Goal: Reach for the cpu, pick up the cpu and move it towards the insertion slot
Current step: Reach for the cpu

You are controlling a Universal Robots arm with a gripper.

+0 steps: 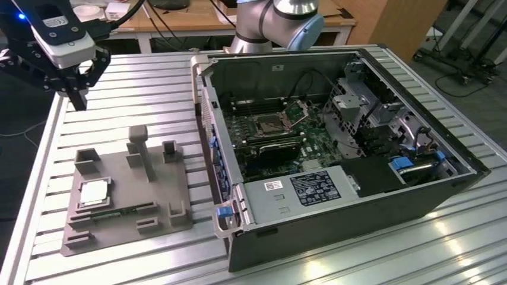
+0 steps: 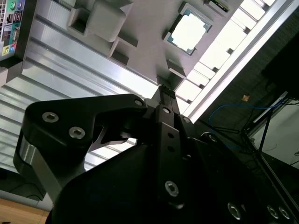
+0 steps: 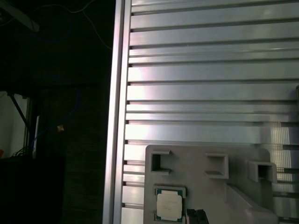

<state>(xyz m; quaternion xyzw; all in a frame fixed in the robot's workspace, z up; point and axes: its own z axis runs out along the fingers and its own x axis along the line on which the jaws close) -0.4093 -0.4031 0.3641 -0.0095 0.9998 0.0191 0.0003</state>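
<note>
Exterior view: gripper (image 1: 78, 102) upper body cut by picture's edge; robot arm (image 1: 277, 21) cut by upper edge; insertion slot (image 1: 273, 124) dark centre too small to resolve. First wrist view: fingertips (image 3: 191, 215) and grey tray (image 3: 205, 196) cropped at edge. Second wrist view: gripper's black body hides much of table (image 2: 56, 49).

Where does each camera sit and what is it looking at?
Exterior view: off the arm, looking down on grey tray, open computer case and end effector.
Second wrist view: on the arm, looking past the end effector's body at the tray.
First wrist view: on the arm, looking down at table slats and tray.
Shared: all three show the cpu in the tray.
</note>
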